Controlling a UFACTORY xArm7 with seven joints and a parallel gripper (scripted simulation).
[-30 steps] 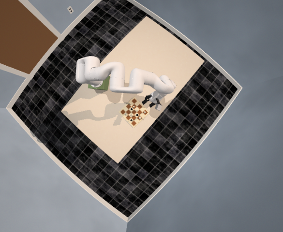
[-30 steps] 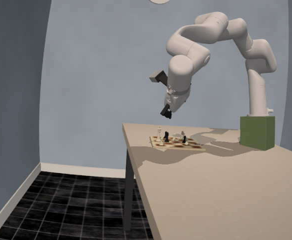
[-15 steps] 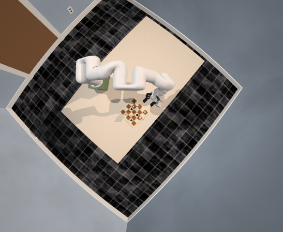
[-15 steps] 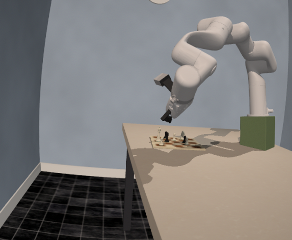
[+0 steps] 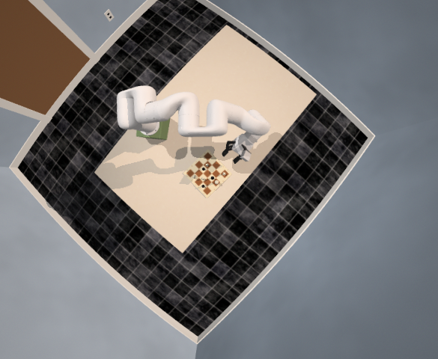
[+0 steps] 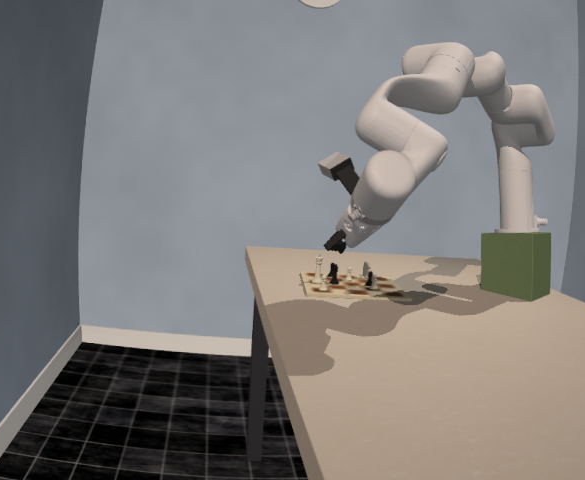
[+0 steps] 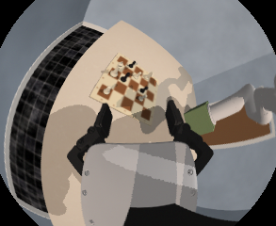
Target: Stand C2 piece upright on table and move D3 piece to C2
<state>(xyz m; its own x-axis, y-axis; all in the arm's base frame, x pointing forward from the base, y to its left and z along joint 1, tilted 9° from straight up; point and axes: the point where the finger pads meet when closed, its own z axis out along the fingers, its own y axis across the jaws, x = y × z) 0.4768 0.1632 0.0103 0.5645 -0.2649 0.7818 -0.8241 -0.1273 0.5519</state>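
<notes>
So the gripper (image 7: 138,120) had its fingers spread all the way with nothing between them. The chessboard (image 7: 126,86) sat on the table (image 6: 437,361) just ahead of the fingertips, framed in the gap between them in the wrist view. Black and white pieces stood on it, but they were too small to tell which ones were on C2 or D3.

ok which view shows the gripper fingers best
The wrist view: both black fingers fill the lower frame, spread wide with nothing between them, the chessboard beyond. The top view shows the gripper small, beside the board. The exterior view shows it side-on, fingers overlapping.
</notes>
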